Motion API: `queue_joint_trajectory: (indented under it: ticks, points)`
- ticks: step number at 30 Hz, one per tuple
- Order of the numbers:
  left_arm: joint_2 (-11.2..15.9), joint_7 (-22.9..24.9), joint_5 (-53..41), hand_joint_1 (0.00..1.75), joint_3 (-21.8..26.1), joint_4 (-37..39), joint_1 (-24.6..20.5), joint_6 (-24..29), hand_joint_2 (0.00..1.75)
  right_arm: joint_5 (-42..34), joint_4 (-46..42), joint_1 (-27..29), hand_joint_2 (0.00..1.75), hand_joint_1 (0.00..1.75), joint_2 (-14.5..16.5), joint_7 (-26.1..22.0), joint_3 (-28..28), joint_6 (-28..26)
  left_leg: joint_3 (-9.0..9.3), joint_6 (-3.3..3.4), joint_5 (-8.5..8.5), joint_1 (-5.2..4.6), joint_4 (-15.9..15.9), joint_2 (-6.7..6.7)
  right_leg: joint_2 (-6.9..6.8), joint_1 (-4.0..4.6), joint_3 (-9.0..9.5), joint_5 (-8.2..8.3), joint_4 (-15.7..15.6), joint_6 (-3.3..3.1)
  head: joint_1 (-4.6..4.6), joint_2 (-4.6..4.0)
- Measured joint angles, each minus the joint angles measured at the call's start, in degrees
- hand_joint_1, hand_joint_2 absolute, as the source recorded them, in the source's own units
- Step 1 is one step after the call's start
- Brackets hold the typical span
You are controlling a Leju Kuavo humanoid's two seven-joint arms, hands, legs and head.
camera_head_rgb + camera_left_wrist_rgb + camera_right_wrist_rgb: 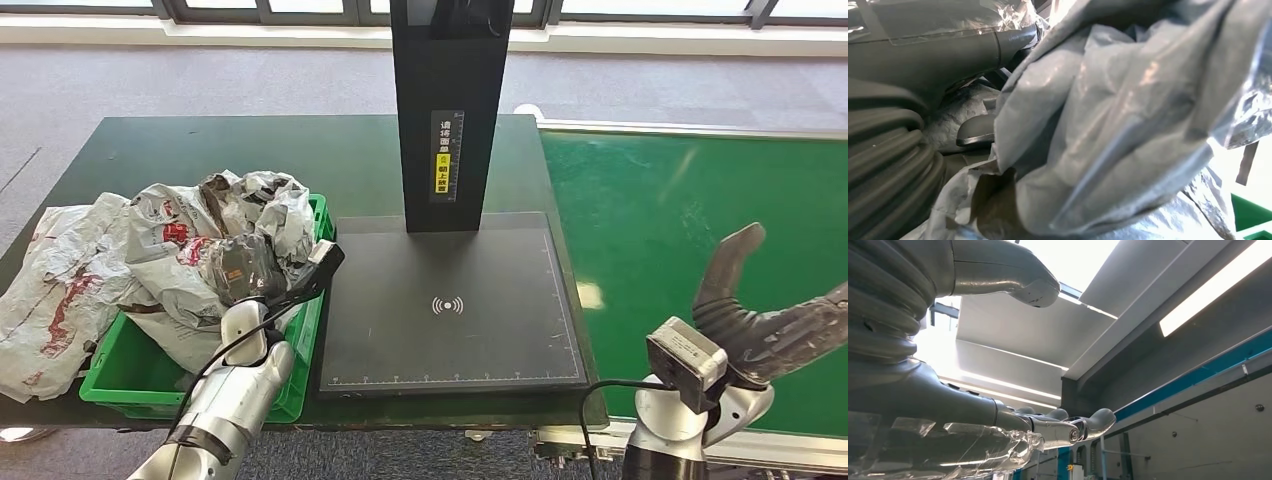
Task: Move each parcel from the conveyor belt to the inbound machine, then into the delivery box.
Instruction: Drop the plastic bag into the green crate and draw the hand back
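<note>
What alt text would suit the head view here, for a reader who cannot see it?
The robot's left hand reaches into a green delivery box heaped with crumpled grey parcels. Its right hand hovers, holding nothing, over the bare green conveyor belt, beside the black inbound machine.

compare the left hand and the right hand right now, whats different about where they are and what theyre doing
The left hand reaches into the green bin, in among the crumpled grey parcels; the right hand hangs over the green conveyor belt, touching nothing. The left hand's fingers are buried in plastic wrap, so its hold is unclear; the right hand's fingers are spread and empty. Both are dark-fingered hands on silver arms.
</note>
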Motion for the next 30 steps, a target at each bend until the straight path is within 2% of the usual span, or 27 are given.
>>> queue_joint_trajectory:
  ticks: [6, 12, 13, 16, 17, 20, 23, 30]
  points:
    - [0.2, 5.3, 0.0, 1.75, 0.7, 1.2, -0.5, 0.0, 1.75, -0.3, 0.0, 0.0, 1.75, 0.0, 0.0, 0.0, 0.0, 0.0, 0.1, 0.0, 0.0, 0.0, 0.0, -0.02, 0.0, 0.0, 0.12, 0.0, 0.0, 0.0, 0.0, 0.0]
    - [0.2, 4.9, 0.0, 1.73, 5.0, -0.3, 0.6, 0.0, 1.75, -0.4, 0.0, 0.1, 1.75, 0.0, 0.0, 0.0, 0.0, 0.0, 0.22, -0.02, -0.01, 0.0, -0.1, 0.02, 0.01, 0.0, 0.16, -0.02, 0.0, -0.03, 0.01, 0.0]
    - [0.2, 4.7, 0.0, 1.3, 5.8, -0.4, 0.7, 0.0, 1.75, -0.4, 0.0, 0.1, 1.75, 0.0, 0.0, 0.0, 0.0, 0.0, 0.25, -0.03, -0.02, 0.0, -0.1, 0.02, 0.01, -0.01, 0.17, -0.02, 0.0, -0.03, 0.0, 0.01]
    - [0.2, 4.2, 0.0, 0.0, 7.9, -0.1, 0.4, 0.0, 0.44, -0.5, 0.0, 0.2, 1.75, 0.0, 0.0, 0.0, 0.0, 0.0, 0.34, -0.04, -0.02, -0.01, -0.2, 0.05, 0.03, -0.02, 0.21, -0.03, 0.0, -0.05, -0.01, 0.01]
    - [0.2, 4.0, 0.0, 0.0, 8.7, 0.1, 0.3, 0.0, 0.0, -0.6, 0.0, 0.3, 1.75, 0.0, 0.0, 0.0, 0.0, 0.0, 0.37, -0.05, -0.02, -0.01, -0.2, 0.06, 0.03, -0.02, 0.23, -0.04, 0.0, -0.06, 0.0, 0.01]
    - [0.0, 2.0, 0.0, 0.0, 10.8, -0.7, 0.4, 0.0, 0.0, -0.6, 0.0, 0.6, 1.75, 0.0, -0.1, 0.0, 0.0, 0.0, 0.46, -0.07, -0.03, -0.02, -0.2, 0.09, 0.05, -0.02, 0.26, -0.06, 0.0, -0.09, -0.01, 0.0]
    - [-1.1, -2.1, 0.0, 0.0, 13.0, -5.0, 2.1, 0.0, 0.0, -0.5, 0.0, 0.8, 1.75, 0.0, -0.1, 0.0, -0.2, 0.0, 0.47, -0.12, -0.05, -0.01, -0.3, 0.12, 0.08, -0.01, 0.24, -0.08, 0.0, -0.12, -0.02, 0.01]
    - [-6.8, -18.9, 4.8, 0.0, 17.6, -25.5, 9.9, 0.0, 0.0, -0.3, 0.0, 0.9, 1.75, 0.0, -0.1, 0.0, -0.8, 0.0, 0.29, -0.16, -0.12, -0.01, -0.3, 0.11, 0.08, -0.01, 0.11, -0.15, 0.0, -0.15, 0.0, 0.01]
